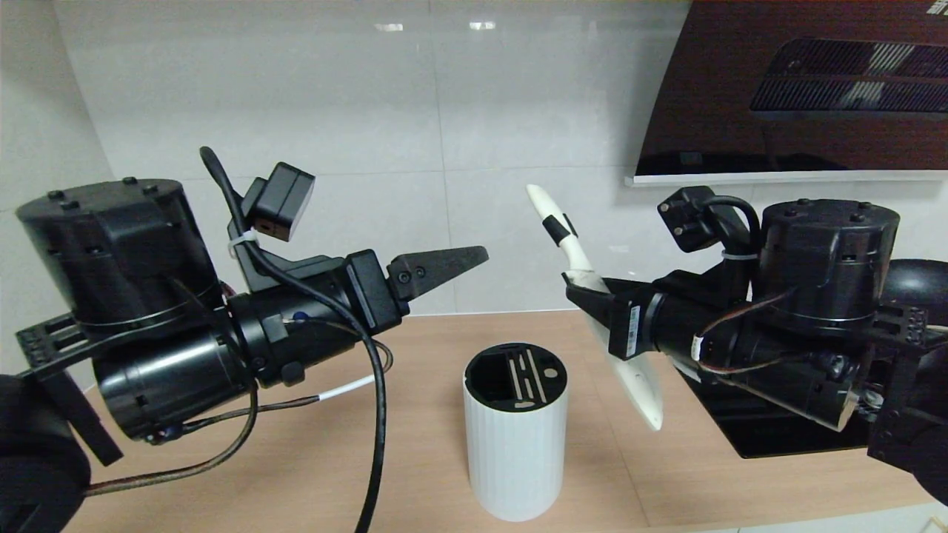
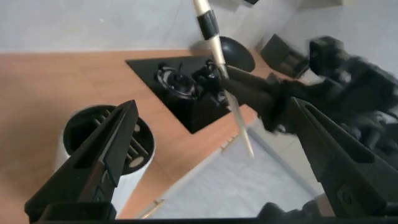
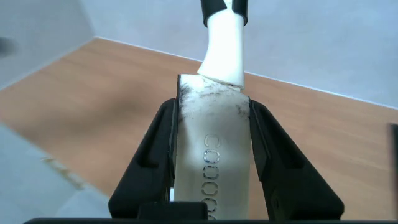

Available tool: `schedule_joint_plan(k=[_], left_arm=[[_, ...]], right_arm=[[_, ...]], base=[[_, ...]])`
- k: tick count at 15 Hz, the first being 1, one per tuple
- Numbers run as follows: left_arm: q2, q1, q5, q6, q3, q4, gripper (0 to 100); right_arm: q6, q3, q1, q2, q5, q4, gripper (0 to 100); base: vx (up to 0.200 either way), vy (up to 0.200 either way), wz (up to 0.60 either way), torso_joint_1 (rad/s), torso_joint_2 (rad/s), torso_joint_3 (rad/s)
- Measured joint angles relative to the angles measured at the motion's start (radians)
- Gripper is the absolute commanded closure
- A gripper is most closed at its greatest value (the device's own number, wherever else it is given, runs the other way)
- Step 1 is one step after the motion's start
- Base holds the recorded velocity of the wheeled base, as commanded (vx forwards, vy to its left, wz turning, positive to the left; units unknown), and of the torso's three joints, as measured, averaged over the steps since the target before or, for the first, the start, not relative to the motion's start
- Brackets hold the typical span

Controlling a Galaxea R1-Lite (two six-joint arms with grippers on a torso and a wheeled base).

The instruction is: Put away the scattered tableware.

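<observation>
Holder (image 1: 516,437): white ribbed cylinder standing upright on the worktop (image 1: 296,459), close to its front edge. Its black top is cut with a round opening and several narrow slots. All places below are given from this holder.
Left gripper (image 1: 463,257): up in the air, higher than the holder's top and to its left, pointing across towards the right arm. The left wrist view shows its jaws standing wide apart with nothing between them, and the holder (image 2: 142,138) lies below one of them.
Right gripper (image 1: 585,285): up in the air to the right of the holder and higher than its top, facing the left gripper. Its jaws are closed on the knife.
Knife (image 1: 572,252): white throughout, with a black band on the handle. The jaws hold it by the broad part of the blade, just below the handle (image 3: 224,46). The handle leans up and towards the holder's side. The blade slants down and away to the right, its tip ending below the level of the holder's top.
Cooktop (image 1: 770,433): black panel set into the worktop, to the right of the holder.
Wall (image 1: 444,111): pale glossy tiles behind the holder.
Range hood (image 1: 800,96): dark, with a slatted vent, high on the wall to the holder's right.
</observation>
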Motion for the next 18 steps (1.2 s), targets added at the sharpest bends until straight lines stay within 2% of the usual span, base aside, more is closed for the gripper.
schedule_joint_plan(k=[1,2,6,12,16,18], left_arm=[[0.014,-0.009,-0.004,-0.042,0.000,-0.041,0],[0.024,-0.019,-0.011,-0.060,0.000,-0.056,0],[0.042,-0.031,-0.017,-0.063,0.002,-0.059,0],[0.049,-0.051,-0.014,-0.060,0.000,-0.061,0],[0.078,-0.058,-0.008,-0.059,0.009,-0.162,0],[0.094,-0.063,-0.007,-0.059,0.016,-0.175,0]], right_arm=[[0.009,0.001,0.019,-0.001,0.000,0.000,100],[0.019,0.003,0.045,-0.001,0.000,0.000,100],[0.092,0.003,0.123,-0.001,0.005,0.000,100],[0.097,0.005,0.186,0.000,0.002,0.000,100],[0.098,0.012,0.218,0.004,0.001,-0.001,100],[0.099,0.014,0.222,0.006,0.001,-0.001,100]], base=[[0.000,0.000,0.00,0.000,0.00,0.000],[0.000,0.000,0.00,0.000,0.00,0.000],[0.000,0.000,0.00,0.000,0.00,0.000],[0.000,0.000,0.00,0.000,0.00,0.000],[0.000,0.000,0.00,0.000,0.00,0.000],[0.000,0.000,0.00,0.000,0.00,0.000]])
